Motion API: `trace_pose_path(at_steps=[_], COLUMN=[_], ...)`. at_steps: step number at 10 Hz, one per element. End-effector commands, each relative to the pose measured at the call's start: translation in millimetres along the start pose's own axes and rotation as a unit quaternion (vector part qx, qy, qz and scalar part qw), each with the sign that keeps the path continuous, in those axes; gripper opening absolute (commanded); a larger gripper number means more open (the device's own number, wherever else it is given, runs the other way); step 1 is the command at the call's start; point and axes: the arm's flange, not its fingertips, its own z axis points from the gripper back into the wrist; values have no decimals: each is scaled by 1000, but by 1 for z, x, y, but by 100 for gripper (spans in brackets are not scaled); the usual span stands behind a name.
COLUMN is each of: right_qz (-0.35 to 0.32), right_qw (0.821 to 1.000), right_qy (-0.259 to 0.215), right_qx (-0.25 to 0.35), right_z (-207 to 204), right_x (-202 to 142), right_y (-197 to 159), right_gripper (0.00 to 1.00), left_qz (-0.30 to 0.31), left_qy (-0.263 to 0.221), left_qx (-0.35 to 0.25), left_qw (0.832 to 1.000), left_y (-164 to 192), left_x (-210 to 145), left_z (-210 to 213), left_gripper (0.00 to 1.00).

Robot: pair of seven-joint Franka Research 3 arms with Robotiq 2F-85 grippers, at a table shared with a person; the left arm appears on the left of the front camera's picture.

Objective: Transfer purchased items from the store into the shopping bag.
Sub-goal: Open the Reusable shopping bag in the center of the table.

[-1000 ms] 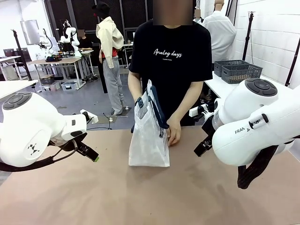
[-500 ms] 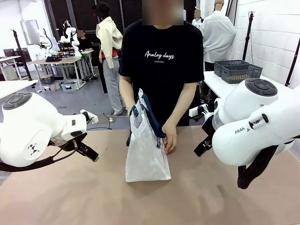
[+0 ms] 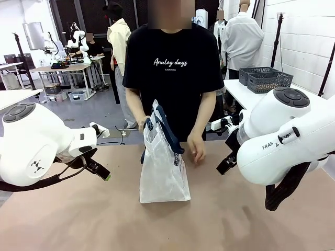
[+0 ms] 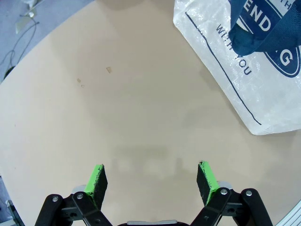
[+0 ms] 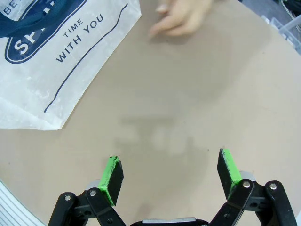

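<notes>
The shopping bag (image 5: 51, 70), printed "TIME WITH YOU" beside a navy oval logo, is seen on the tan table (image 5: 211, 94), a person's blurred hand (image 5: 181, 21) is held just beside the bag's corner, and the right gripper (image 5: 170, 172) is spread wide, empty, apart from the bag.

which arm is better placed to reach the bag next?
Left, marginally. The left gripper and right gripper are both open over the table, roughly equally far from the shopping bag. But the person's hand is beside the bag on the right side, so the left has the clearer approach.
</notes>
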Motion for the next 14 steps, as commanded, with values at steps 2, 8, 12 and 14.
trace_pose_path(at_steps=[2, 8, 12, 14], right_qz=[0, 23, 38, 24], right_qw=[1000, 996, 996, 992], right_qy=[0, 3, 63, 105], right_qx=[0, 82, 57, 61], right_z=[0, 9, 45, 66], right_x=[0, 30, 88, 133], right_y=[0, 15, 12, 3], right_gripper=[100, 100, 100, 100], left_qz=[1, 10, 92, 107], left_qy=[0, 63, 85, 68], left_qx=[0, -95, -140, -139], left_qw=[1000, 993, 982, 982], left_y=[1, -2, 7, 13], left_x=[0, 17, 68, 94], left_z=[0, 17, 59, 83], left_gripper=[100, 100, 100, 100])
